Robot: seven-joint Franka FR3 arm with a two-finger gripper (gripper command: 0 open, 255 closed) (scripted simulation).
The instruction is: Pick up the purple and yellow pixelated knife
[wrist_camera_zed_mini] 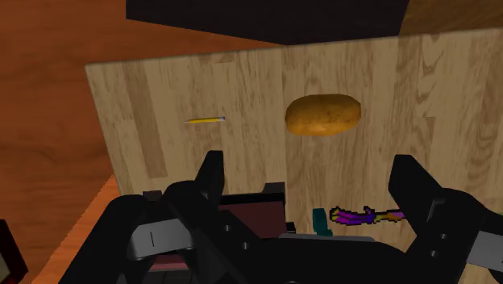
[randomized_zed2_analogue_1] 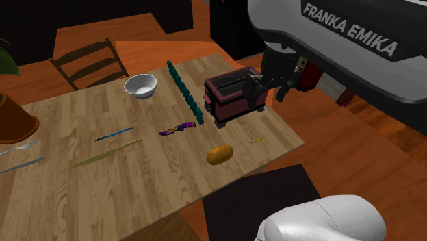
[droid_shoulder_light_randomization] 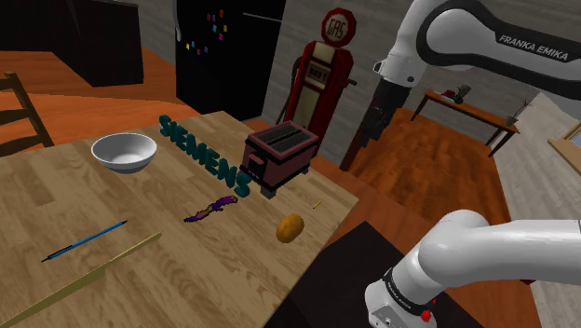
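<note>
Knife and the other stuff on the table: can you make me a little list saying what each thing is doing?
knife: purple and yellow, lying flat on the table, untouched
fingers: open, up in the air by the toaster, holding nothing
toaster: dark red, standing next to the green letters
potato: near the table edge, apart from the knife
bowl: white, upright
</note>
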